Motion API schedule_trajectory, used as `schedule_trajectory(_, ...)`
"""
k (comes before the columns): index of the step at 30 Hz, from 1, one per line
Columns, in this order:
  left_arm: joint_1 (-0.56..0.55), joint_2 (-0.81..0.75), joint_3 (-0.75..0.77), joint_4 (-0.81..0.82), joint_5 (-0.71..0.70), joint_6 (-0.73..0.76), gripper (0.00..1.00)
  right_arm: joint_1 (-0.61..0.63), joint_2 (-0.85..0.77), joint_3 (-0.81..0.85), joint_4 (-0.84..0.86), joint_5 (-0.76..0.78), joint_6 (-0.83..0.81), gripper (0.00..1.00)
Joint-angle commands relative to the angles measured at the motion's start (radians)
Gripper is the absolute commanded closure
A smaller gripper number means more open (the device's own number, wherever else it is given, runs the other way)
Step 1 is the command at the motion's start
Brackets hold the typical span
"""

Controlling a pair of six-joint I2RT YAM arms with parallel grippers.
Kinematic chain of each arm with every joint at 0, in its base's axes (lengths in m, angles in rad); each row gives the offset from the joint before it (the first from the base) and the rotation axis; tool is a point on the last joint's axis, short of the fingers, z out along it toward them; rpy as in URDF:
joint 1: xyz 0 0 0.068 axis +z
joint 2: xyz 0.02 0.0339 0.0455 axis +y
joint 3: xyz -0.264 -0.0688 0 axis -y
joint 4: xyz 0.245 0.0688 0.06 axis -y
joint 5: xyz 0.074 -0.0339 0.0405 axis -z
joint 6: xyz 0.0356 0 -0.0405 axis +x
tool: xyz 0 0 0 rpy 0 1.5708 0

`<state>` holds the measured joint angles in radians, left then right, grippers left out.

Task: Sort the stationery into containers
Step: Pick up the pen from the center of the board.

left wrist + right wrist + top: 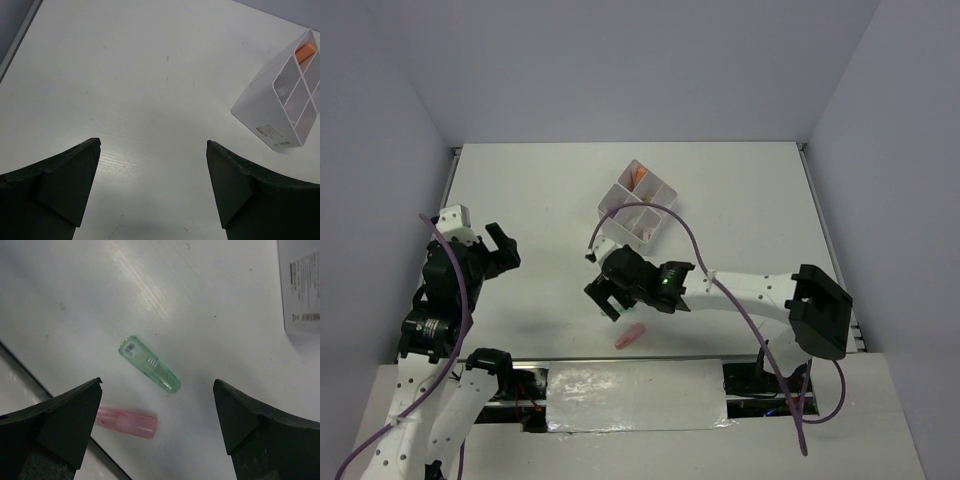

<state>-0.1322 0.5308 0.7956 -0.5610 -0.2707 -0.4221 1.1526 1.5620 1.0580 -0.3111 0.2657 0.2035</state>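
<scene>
A translucent green marker (pixel 150 365) and a pink marker (pixel 127 422) lie on the white table. My right gripper (pixel 157 384) is open and empty and hovers above them, the green marker just ahead of the gap between its fingers. From above, the pink marker (pixel 630 336) shows near the table's front edge, beside my right gripper (pixel 605 300), which hides the green one. The white four-compartment box (pixel 620 200) stands behind it, with an orange marker (pixel 640 176) in its far compartment. My left gripper (pixel 505 245) is open and empty over bare table at the left.
The table's front edge (pixel 30 375) runs just in front of the pink marker. The box (pixel 260 105) with the orange marker (pixel 305 51) shows at the right of the left wrist view, and its labelled side (pixel 300 285) in the right wrist view. Walls enclose the table on three sides.
</scene>
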Motion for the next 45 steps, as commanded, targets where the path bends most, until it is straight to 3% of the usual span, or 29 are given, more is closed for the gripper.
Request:
schedule_trajectory(1,0.003,-0.012,-0.002,0.039,0.021,0.005,0.01,-0.010,-0.091,0.013,0.006,-0.232,-0.384,0.00)
schedule_trajectory(5,0.003,-0.015,-0.001,0.041,0.027,0.006,0.01,-0.053,0.039,0.123,-0.150,-0.261,-0.453,0.01)
schedule_trajectory(10,0.003,-0.015,-0.004,0.042,0.028,0.009,0.01,-0.053,0.151,0.155,-0.184,-0.413,-0.501,0.06)
schedule_trajectory(23,0.003,-0.014,-0.004,0.046,0.042,0.014,0.01,-0.053,0.323,0.223,-0.175,-0.372,-0.520,0.19)
schedule_trajectory(26,0.003,-0.014,-0.004,0.046,0.044,0.014,0.01,-0.054,0.342,0.234,-0.172,-0.359,-0.529,0.39)
schedule_trajectory(27,0.003,-0.015,-0.004,0.046,0.044,0.014,0.01,-0.053,0.346,0.234,-0.171,-0.340,-0.530,0.52)
schedule_trajectory(30,0.003,-0.018,-0.006,0.049,0.047,0.014,0.01,-0.050,0.342,0.221,-0.142,-0.301,-0.533,0.69)
schedule_trajectory(39,0.003,-0.025,-0.006,0.050,0.048,0.016,0.01,-0.036,0.277,0.185,-0.007,-0.241,-0.550,1.00)
schedule_trajectory(45,0.003,-0.025,-0.006,0.050,0.050,0.016,0.01,-0.040,0.071,0.064,0.186,-0.223,-0.521,1.00)
